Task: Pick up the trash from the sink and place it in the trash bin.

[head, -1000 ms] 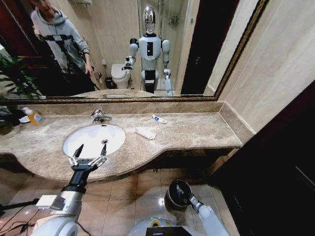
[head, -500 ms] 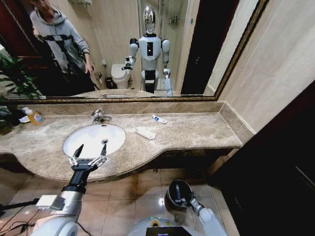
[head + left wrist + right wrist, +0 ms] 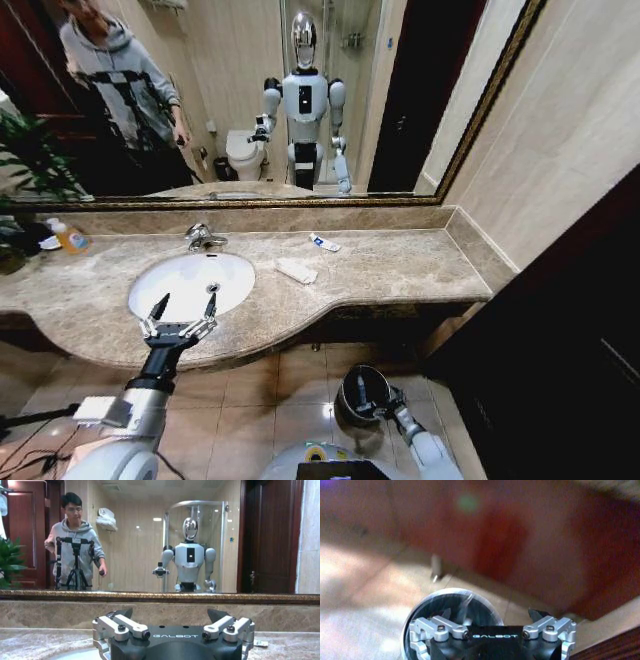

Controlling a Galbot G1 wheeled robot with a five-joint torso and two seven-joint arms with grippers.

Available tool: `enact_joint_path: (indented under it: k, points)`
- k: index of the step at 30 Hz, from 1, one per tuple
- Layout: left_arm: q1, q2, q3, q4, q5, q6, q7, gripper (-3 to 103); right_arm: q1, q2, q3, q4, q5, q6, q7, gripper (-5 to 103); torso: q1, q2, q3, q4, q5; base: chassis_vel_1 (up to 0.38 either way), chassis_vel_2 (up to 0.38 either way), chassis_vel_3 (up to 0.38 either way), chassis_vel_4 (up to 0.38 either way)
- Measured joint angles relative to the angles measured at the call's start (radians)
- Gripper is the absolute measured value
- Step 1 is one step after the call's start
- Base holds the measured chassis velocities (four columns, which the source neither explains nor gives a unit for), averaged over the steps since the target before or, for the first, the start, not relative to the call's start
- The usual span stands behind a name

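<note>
R gripper is rising over the trash bin on the floor, near right, having lifted a little above the bin's mouth vs 1 s ago. Jaws spread, holding nothing, so prob. an item was just dropped in. L gripper is waiting wide open & empty at the sink near rim, unmoved. Trash left: 2 pcs on the counter right of the sink, 1 flat white packet, 1 white-and-blue tube. Basin looks bare. 1 bin, 1 sink.

Left pincer: black palm block lettered "GALBOT" in white, silver finger links with dark screws, black pointed tips. Left forearm silver-grey with black wrist section and a white tag. Right pincer: same build, same lettering. Torso shell white.
</note>
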Motion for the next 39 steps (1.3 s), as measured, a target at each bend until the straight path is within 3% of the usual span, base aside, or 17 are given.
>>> enact_joint_path:
  k: [2, 6, 17, 24, 31, 32, 33, 36, 37, 39]
  points:
    - [0.000, 0.000, 0.000, 0.000, 0.000, 0.000, 0.000, 100, -0.078, -0.007, 0.019, 0.143, 0.116, -0.021, -0.002, 100, 0.000, 0.000, 0.000, 0.0001, -0.0002, 0.000, 0.000, 0.000, 0.000]
    - [0.000, 0.000, 0.000, 0.000, 0.000, 0.000, 0.000, 100, -0.184, -0.008, 0.048, 0.303, 0.205, -0.029, -0.001, 100, 0.000, 0.000, 0.000, 0.0000, 0.0000, 0.000, 0.000, 0.000, 0.000]
    - [0.000, 0.000, 0.000, 0.000, 0.000, 0.000, 0.000, 100, -0.383, 0.042, 0.124, 0.623, 0.291, -0.028, 0.008, 100, 0.000, 0.000, 0.000, -0.0001, 0.0000, 0.000, 0.000, 0.000, 0.000]
    - [0.000, 0.000, 0.000, 0.000, 0.000, 0.000, 0.000, 100, -0.490, 0.077, 0.168, 0.964, 0.344, -0.062, 0.029, 100, 0.000, 0.000, 0.000, -0.0001, -0.0002, 0.000, 0.000, 0.000, 0.000]
    - [0.000, 0.000, 0.000, 0.000, 0.000, 0.000, 0.000, 100, -0.431, 0.058, 0.150, 1.126, 0.418, -0.087, -0.014, 100, 0.000, 0.000, 0.000, -0.0001, -0.0002, 0.000, 0.000, 0.000, 0.000]
    - [0.000, 0.000, 0.000, 0.000, 0.000, 0.000, 0.000, 100, -0.353, 0.021, 0.137, 1.147, 0.450, -0.115, -0.051, 100, 0.000, 0.000, 0.000, 0.0000, -0.0002, 0.000, 0.000, 0.000, 0.000]
    - [0.000, 0.000, 0.000, 0.000, 0.000, 0.000, 0.000, 100, -0.353, 0.021, 0.137, 1.147, 0.450, -0.115, -0.051, 100, 0.000, 0.000, 0.000, 0.0000, -0.0002, 0.000, 0.000, 0.000, 0.000]
    - [0.000, 0.000, 0.000, 0.000, 0.000, 0.000, 0.000, 100, -0.217, -0.073, 0.099, 1.141, 0.479, -0.204, -0.082, 100, 0.000, 0.000, 0.000, 0.0003, -0.0001, 0.000, 0.000, 0.000, 0.000]
    - [0.000, 0.000, 0.000, 0.000, 0.000, 0.000, 0.000, 100, -0.217, -0.073, 0.099, 1.141, 0.479, -0.204, -0.082, 100, 0.000, 0.000, 0.000, 0.0003, -0.0001, 0.000, 0.000, 0.000, 0.000]
    - [0.000, 0.000, 0.000, 0.000, 0.000, 0.000, 0.000, 100, -0.152, -0.141, 0.069, 1.098, 0.483, -0.225, -0.124, 100, 0.000, 0.000, 0.000, 0.0001, 0.0001, 0.000, 0.000, 0.000, 0.000]
